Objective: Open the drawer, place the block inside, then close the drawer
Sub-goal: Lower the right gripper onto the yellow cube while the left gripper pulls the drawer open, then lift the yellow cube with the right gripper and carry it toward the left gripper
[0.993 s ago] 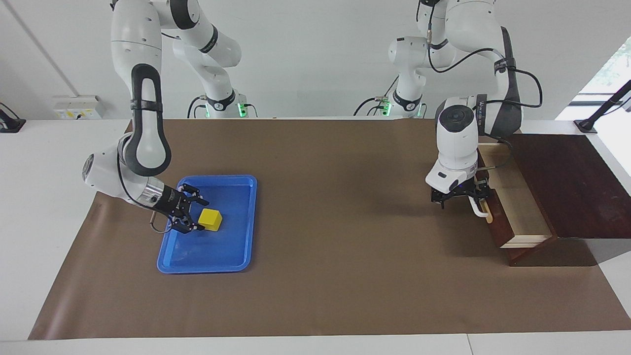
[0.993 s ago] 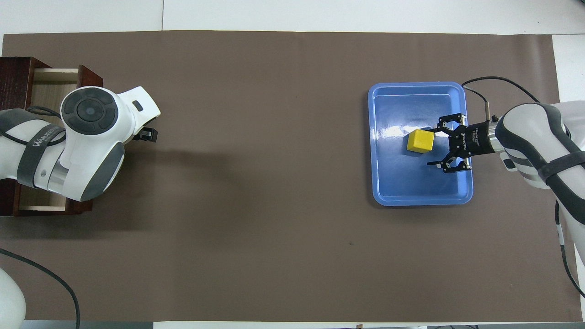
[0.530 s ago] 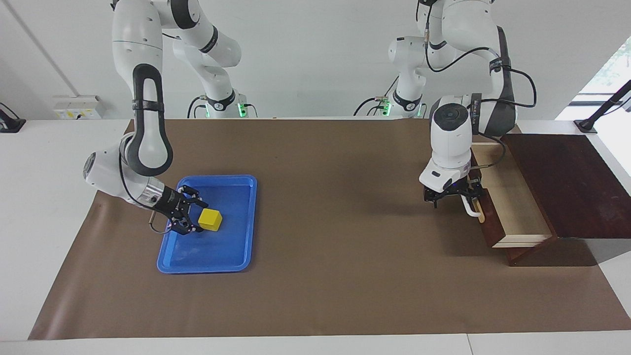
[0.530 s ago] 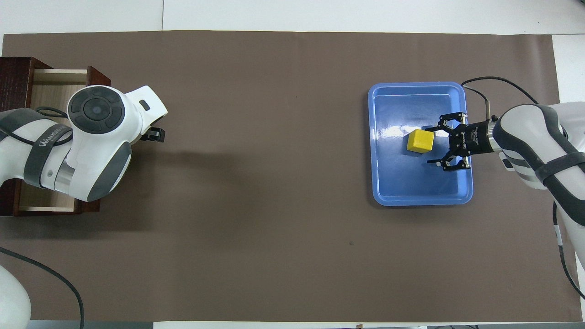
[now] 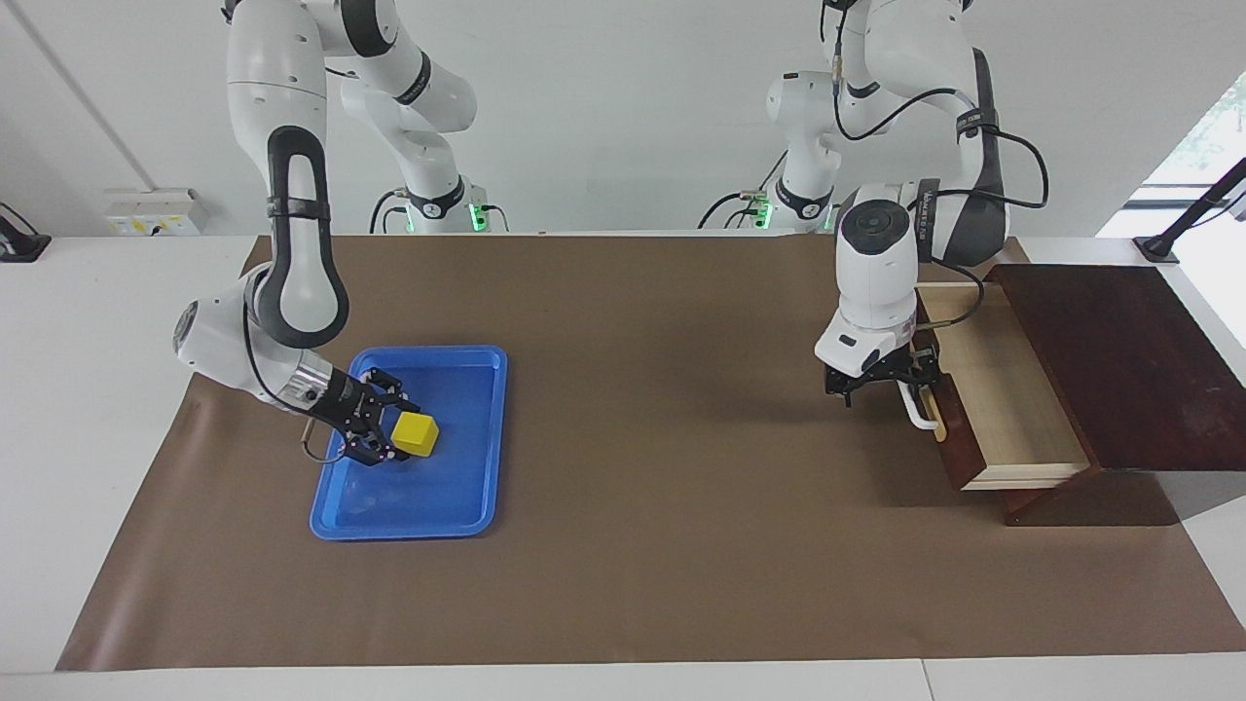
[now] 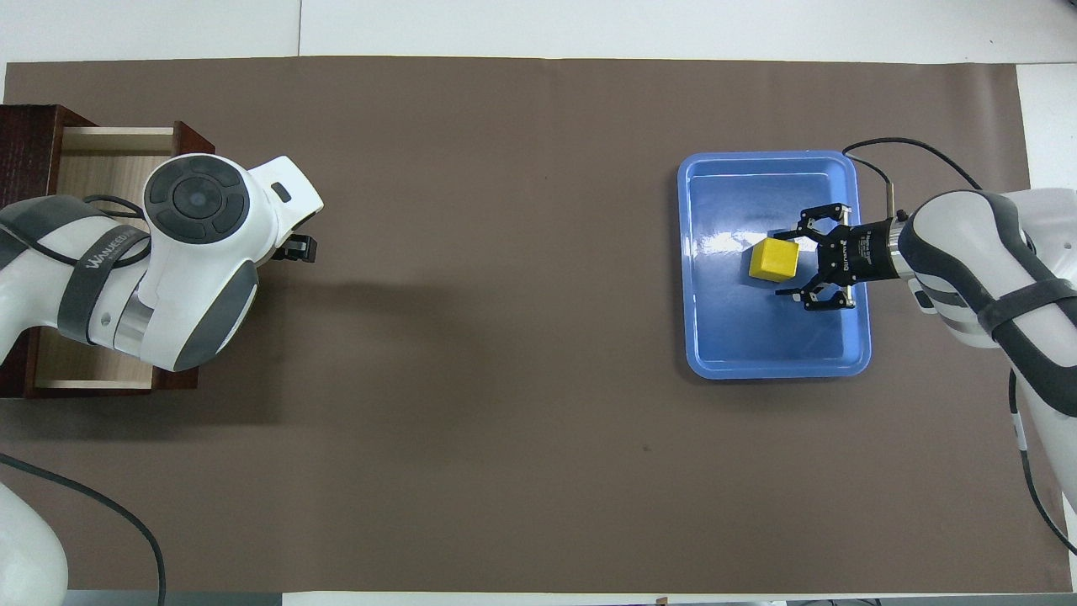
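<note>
The dark reddish-brown drawer (image 5: 1007, 389) stands partly pulled out of its cabinet at the left arm's end of the table, and its pale inside shows. My left gripper (image 5: 891, 385) is open at the white handle (image 5: 918, 409) on the drawer's front. In the overhead view the left wrist hides most of the drawer (image 6: 97, 164), and only the gripper's tip (image 6: 296, 248) shows. The yellow block (image 5: 416, 433) lies in the blue tray (image 5: 438, 506). My right gripper (image 5: 387, 430) is open and low in the tray, with a finger on each side of the block (image 6: 774, 259).
The cabinet's dark top (image 5: 1110, 360) reaches to the table's edge at the left arm's end. The blue tray (image 6: 757, 353) lies at the right arm's end. Brown paper (image 5: 662, 467) covers the table between them.
My left gripper has pulled the drawer farther out toward the table's middle. My right gripper has moved in closer around the block, which has not moved.
</note>
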`<state>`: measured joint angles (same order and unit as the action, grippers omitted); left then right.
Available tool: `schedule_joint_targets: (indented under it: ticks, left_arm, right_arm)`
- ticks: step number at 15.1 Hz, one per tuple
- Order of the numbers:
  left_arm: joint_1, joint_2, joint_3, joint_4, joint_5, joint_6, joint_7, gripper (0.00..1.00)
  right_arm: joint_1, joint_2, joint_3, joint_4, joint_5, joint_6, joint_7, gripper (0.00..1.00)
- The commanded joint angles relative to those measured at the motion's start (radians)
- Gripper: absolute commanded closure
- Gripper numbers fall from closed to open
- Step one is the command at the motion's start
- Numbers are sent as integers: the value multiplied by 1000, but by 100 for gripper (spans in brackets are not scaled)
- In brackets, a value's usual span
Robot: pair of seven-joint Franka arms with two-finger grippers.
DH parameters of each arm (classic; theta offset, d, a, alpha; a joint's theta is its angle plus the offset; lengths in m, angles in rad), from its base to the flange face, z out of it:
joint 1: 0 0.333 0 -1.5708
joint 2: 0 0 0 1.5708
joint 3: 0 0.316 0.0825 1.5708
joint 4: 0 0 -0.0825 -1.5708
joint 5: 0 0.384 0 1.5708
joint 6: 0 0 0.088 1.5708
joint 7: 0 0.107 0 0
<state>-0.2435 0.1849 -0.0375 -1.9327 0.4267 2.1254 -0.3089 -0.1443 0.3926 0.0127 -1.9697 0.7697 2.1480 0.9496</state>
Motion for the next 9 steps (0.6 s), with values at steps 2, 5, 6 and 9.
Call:
schedule_joint_targets:
  ticks: [2,5,6,9]
  left_arm:
    - [-16,-4,8,9,-23,-25,-6,0]
    - [-4,1,10,61,-22,-66,1,0]
    - [-3,16,8,96,-23,-106,2,0]
    - [-7,25,8,193,-90,-194,-1,0]
  right_arm:
    - [-3,-26,3,-38,31,23,-61,41]
    - [-3,-26,1,-40,31,17,-101,63]
    - [-3,-26,1,-40,31,13,-130,73]
    - [-4,-26,0,-29,28,7,-175,94]
